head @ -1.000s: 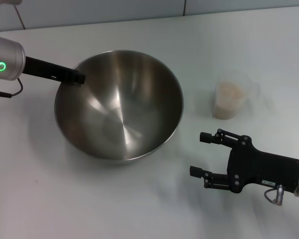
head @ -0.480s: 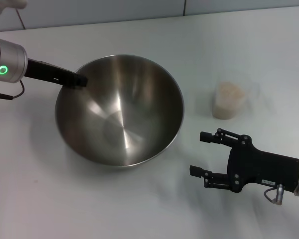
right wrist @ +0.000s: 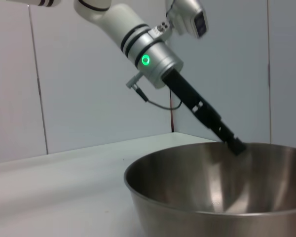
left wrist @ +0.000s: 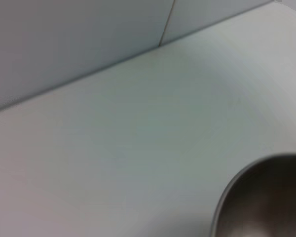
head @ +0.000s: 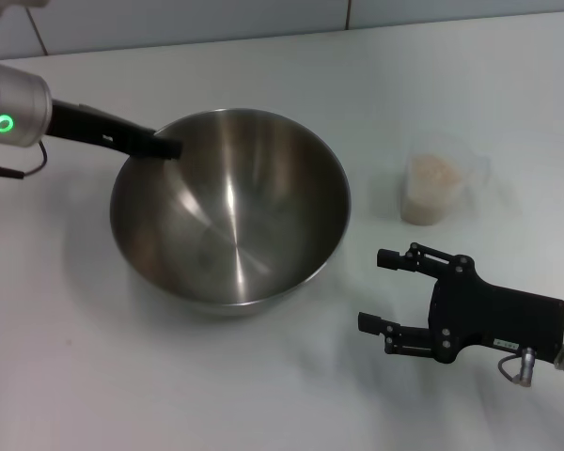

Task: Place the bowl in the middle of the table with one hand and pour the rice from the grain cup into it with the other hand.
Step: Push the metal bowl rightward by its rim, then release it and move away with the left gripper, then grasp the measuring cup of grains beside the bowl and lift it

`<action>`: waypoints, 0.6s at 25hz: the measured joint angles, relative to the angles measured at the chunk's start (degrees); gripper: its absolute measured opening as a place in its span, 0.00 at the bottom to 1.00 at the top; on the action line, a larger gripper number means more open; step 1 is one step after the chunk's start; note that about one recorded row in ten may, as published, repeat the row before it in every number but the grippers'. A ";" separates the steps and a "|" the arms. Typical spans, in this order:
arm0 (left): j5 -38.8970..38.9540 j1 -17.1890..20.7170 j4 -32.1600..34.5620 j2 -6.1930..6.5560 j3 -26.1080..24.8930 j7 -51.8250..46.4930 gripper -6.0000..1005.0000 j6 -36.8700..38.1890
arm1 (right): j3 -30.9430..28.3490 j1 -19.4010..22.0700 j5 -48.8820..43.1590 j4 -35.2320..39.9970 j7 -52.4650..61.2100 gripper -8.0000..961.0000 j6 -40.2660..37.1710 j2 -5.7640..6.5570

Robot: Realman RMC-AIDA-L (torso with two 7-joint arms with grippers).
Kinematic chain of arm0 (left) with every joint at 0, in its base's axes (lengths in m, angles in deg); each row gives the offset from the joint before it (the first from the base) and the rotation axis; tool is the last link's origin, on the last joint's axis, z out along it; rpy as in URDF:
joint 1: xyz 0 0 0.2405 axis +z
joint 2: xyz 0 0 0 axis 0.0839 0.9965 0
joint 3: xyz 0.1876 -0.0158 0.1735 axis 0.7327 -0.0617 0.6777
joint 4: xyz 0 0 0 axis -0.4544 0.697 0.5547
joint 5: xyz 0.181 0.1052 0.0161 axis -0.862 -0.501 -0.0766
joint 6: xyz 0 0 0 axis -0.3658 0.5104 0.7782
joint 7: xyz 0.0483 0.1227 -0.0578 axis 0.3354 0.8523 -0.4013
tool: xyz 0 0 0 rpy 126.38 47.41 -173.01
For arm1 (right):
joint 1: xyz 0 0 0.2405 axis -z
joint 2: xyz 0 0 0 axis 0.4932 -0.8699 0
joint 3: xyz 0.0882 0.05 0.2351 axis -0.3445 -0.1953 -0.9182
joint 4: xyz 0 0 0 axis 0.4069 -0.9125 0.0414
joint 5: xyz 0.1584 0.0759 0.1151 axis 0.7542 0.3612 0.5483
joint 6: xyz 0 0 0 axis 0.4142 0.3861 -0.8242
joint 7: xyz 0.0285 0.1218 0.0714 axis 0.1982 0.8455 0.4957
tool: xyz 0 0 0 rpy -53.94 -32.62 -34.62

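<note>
The steel bowl [head: 230,216] rests on the white table [head: 66,376], left of centre. My left gripper [head: 164,147] reaches in from the far left and is starting to open at the bowl's far-left rim; the right wrist view shows that gripper [right wrist: 235,146] at the rim of the bowl [right wrist: 222,192]. In the left wrist view only an edge of the bowl [left wrist: 266,207] shows. The clear grain cup [head: 423,209] stands upright to the bowl's right, holding pale rice [head: 432,171]. My right gripper [head: 374,289] hovers open near the front right, in front of the cup and apart from it.
A grey wall [head: 188,19] with a vertical seam runs along the table's far edge. White tabletop lies between the bowl and the cup and along the front.
The bowl has slid a little to the right and toward me, with my left gripper moving along on its rim. The right arm and the cup have stayed put.
</note>
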 joint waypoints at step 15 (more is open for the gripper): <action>24.98 25.08 25.11 -0.04 5.07 23.83 0.83 6.96 | -0.23 0.72 0.29 0.80 0.01 0.85 -0.27 -0.07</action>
